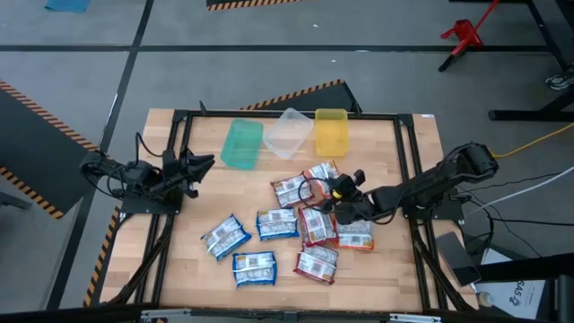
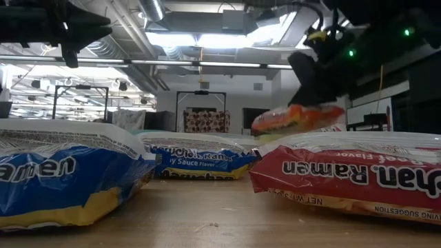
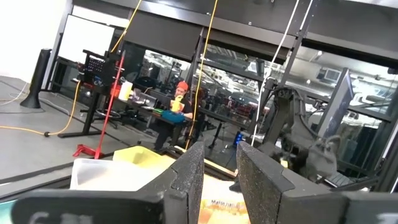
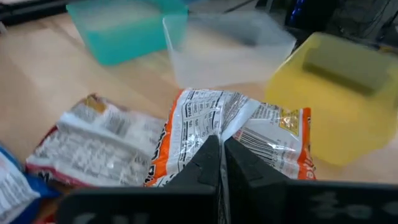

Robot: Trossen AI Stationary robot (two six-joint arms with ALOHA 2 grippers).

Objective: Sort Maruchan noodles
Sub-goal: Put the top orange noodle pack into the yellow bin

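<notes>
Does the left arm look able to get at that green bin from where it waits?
Probably yes. The left gripper waits open, holding nothing, just beside the green bin, with bare table between them. The right gripper, shut on an orange packet, is well away.

I read, low view: red packet (image 2: 351,176) front shows "Ramen", partial "...eef Flavor", upright "NET WT" along lower edge. Middle blue packet (image 2: 200,164) shows "Sauce Flavor" and "Ramen", rest cut off. Near blue packet (image 2: 65,179) shows only "...amen". Left wrist view: orange packet (image 3: 225,205) carries partial "Maru...". Back-panel print on gripped packet (image 4: 230,134), right wrist view, unreadable to me.
</notes>
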